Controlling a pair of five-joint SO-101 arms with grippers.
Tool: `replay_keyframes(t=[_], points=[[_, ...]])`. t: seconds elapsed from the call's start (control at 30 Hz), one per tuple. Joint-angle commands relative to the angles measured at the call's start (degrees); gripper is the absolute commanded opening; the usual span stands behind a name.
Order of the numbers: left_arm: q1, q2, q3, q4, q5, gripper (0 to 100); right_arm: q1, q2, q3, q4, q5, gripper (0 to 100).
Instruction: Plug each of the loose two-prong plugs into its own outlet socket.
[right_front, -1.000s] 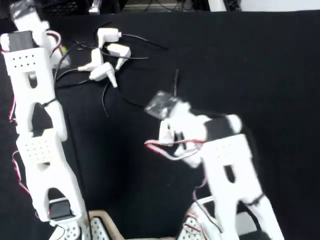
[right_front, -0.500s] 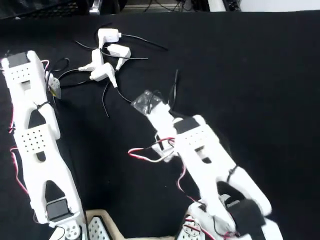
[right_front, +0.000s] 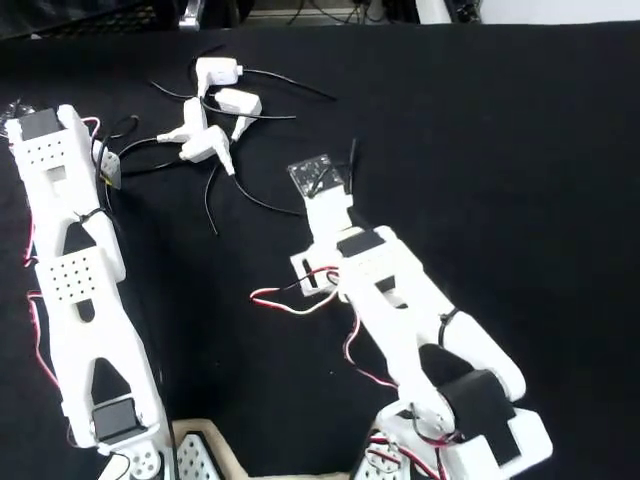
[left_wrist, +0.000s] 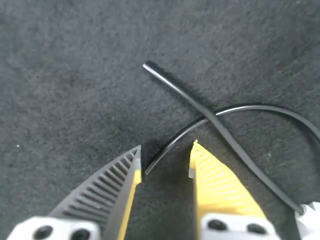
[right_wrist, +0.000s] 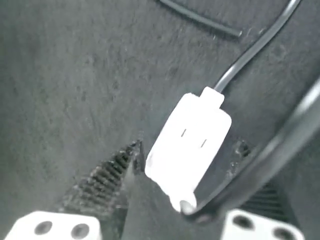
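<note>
Several white plugs and sockets with black cables lie in a cluster (right_front: 212, 112) at the back left of the black mat. My left gripper (right_front: 108, 172) is low over the mat to the left of that cluster. It is open, and a thin black cable (left_wrist: 170, 145) runs between its fingertips (left_wrist: 166, 150). My right gripper (right_front: 318, 178) is near the middle of the mat, to the right of the cluster. It is open around a white outlet socket (right_wrist: 192, 142) whose two slots face the camera. The socket's cable leads away from the gripper.
A loose cable end (right_front: 352, 150) lies just beyond my right gripper, and another cable (right_front: 255, 200) trails from the cluster toward it. A second cable (left_wrist: 220, 125) crosses the one at my left gripper. The right half of the mat (right_front: 540, 150) is bare.
My left arm dropped from the back edge down to the mat by the cluster. My right arm swung left, then stretched farther back, with its gripper ending beside the loose cable end.
</note>
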Motion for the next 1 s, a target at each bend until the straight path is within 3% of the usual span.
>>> replay_keyframes(t=[0.0,0.23,0.5,0.97], points=[[0.0,-1.0,-2.8,0.4,0.4,16,-0.4,0.0,0.2,-2.8,-1.1,28.6],[-0.5,-0.9,-2.8,0.4,0.4,16,-0.3,0.1,1.5,-3.3,-1.2,26.8],[-0.5,-0.9,-2.7,0.4,0.4,16,0.8,0.1,2.9,-3.4,-1.0,2.2],[-0.4,-0.9,-2.8,0.4,0.4,16,2.5,0.1,3.1,-9.6,-0.9,1.5]])
